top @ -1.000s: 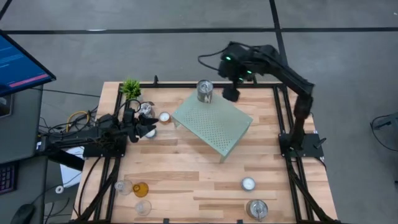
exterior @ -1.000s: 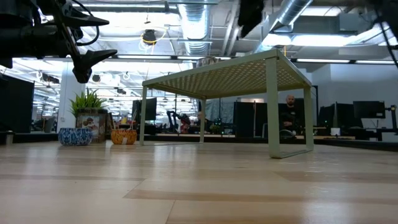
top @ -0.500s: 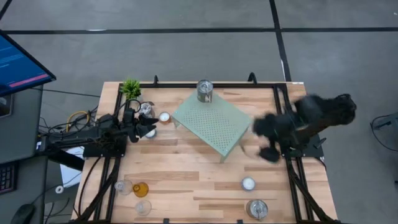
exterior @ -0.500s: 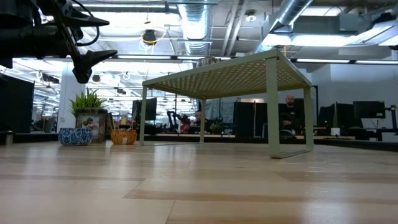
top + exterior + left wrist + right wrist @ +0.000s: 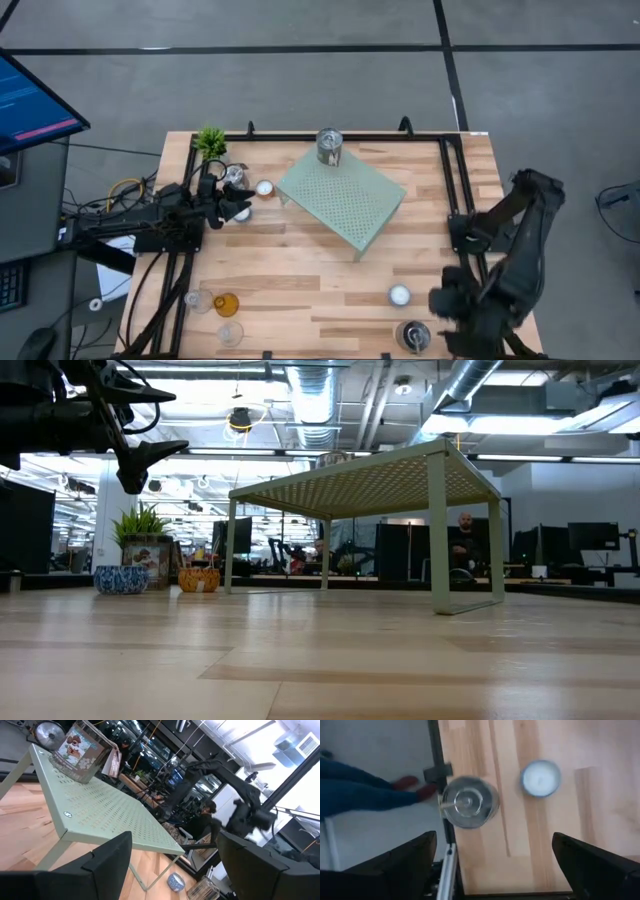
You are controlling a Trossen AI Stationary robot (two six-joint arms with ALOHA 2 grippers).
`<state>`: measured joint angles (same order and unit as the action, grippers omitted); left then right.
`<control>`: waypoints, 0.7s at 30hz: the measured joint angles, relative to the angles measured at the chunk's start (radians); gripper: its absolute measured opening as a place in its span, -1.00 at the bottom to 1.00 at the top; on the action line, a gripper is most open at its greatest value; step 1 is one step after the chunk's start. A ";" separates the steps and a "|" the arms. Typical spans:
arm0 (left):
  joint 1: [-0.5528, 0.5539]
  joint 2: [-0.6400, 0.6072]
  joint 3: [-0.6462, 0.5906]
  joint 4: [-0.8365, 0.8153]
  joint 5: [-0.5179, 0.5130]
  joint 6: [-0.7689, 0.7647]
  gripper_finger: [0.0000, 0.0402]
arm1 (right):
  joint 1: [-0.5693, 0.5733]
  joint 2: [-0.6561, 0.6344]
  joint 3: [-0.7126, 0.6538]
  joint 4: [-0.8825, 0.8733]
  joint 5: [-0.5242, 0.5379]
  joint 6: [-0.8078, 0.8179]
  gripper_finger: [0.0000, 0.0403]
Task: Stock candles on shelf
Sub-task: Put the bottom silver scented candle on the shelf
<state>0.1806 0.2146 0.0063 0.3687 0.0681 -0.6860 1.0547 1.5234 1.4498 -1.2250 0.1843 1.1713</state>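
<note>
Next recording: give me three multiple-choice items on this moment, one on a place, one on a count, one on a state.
1. Where does the silver tin stand on the shelf?
A. its far corner
B. its middle
C. under it

2. How many candles are on the shelf?
A. none
B. one
C. three

3. How is the right gripper?
A. shut on a tealight
B. open and empty
C. shut on a tin

Answers: 1 A, the high view shows the tin at the far corner. 2 A, only that tin is up there. 3 B, its fingers stand wide apart above another tin and a tealight.
</note>
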 joint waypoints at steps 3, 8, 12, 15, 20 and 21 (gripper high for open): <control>0.000 0.000 0.000 0.000 0.000 0.000 0.46 | 0.018 0.085 -0.001 0.031 -0.034 -0.041 0.91; 0.000 0.000 0.000 0.000 0.000 0.000 0.46 | 0.012 0.190 -0.001 0.126 -0.076 -0.144 0.90; 0.000 0.000 0.000 0.000 0.000 0.000 0.46 | -0.011 0.226 -0.001 0.142 -0.078 -0.199 0.86; 0.000 0.000 0.000 0.000 0.000 0.000 0.46 | -0.039 0.230 -0.001 0.142 -0.077 -0.232 0.81; 0.000 0.000 0.000 0.000 0.000 0.000 0.46 | -0.080 0.232 -0.001 0.173 -0.097 -0.302 0.70; 0.000 0.000 0.000 0.000 0.000 0.000 0.46 | -0.083 0.232 -0.001 0.179 -0.101 -0.313 0.68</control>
<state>0.1810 0.2146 0.0063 0.3691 0.0681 -0.6857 0.9714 1.7554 1.4490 -1.0459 0.0832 0.8581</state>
